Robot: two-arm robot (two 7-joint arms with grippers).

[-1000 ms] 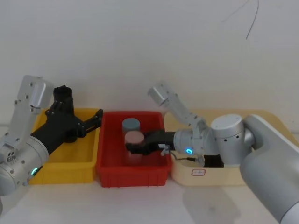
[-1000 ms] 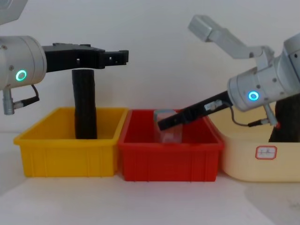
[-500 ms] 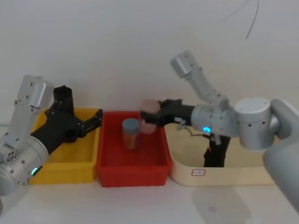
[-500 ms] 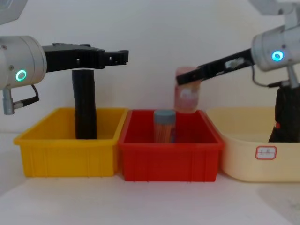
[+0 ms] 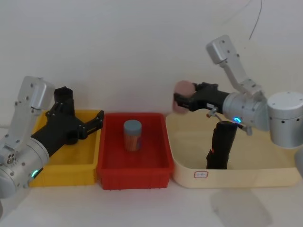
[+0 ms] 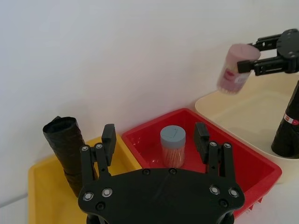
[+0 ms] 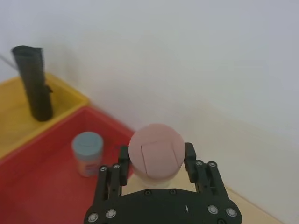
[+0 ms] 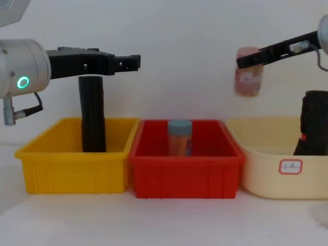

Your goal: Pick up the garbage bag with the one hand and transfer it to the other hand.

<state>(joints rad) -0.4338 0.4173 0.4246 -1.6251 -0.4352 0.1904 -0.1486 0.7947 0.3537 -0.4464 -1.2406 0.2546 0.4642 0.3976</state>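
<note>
None of the task proper is done, as far as I can judge: the garbage bag (image 5: 221, 144), the thick glossy black roll with its small red dot, stands upright and untouched in the cream tub (image 5: 236, 177) on my right. My right pincer (image 5: 182, 101) is instead clamped on a pink-lidded jar (image 8: 248, 72), held in the air above the tub's near-left corner, between the red bin (image 5: 134, 172) and the bag. I reckon that jar must be put down before my right pincer can take the bag, and the whole pass from one to the other is still ahead.

My left pincer (image 8: 130, 62) hovers with its fingers apart over the yellow bin (image 8: 72, 171), gripping nothing, just in front of the slimmer plain black roll (image 8: 92, 115) that stands in that bin. A blue-lidded jar (image 5: 132, 135) stands alone in the red bin.

All three bins sit side by side, touching, on a pale surface (image 8: 169, 223). Behind them rises a plain white wall (image 5: 142, 47), bare but for a thin dark wire (image 5: 256, 19) hanging at the upper right.
</note>
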